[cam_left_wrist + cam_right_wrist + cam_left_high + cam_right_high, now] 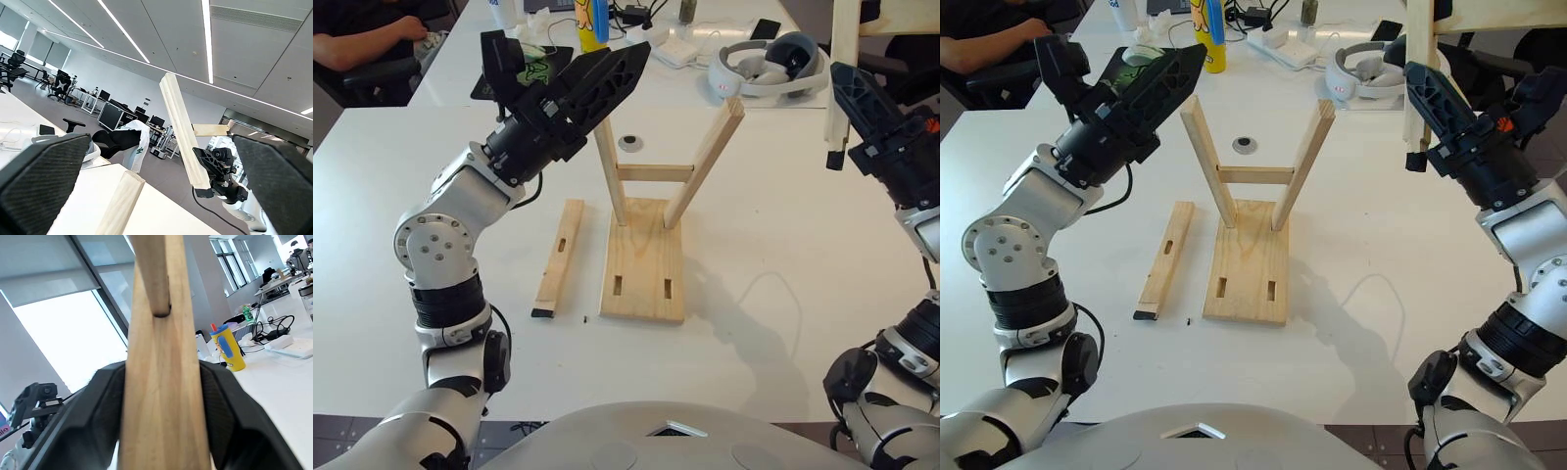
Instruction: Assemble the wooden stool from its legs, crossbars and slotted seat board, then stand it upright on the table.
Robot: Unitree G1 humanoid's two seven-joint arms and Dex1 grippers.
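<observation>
The slotted seat board lies flat on the white table. Two legs stand in it, leaning apart and joined by a crossbar. My left gripper hovers open beside the top of the left standing leg, holding nothing. A loose slotted wooden bar lies just left of the board. High at the right, my right gripper is shut on a second leg frame. From the left wrist, that leg hangs upright with its crossbar pointing sideways.
At the table's far side lie white headphones, a yellow bottle, a black mat and cables. A small round disc sits behind the standing legs. A soft shadow lies right of the board.
</observation>
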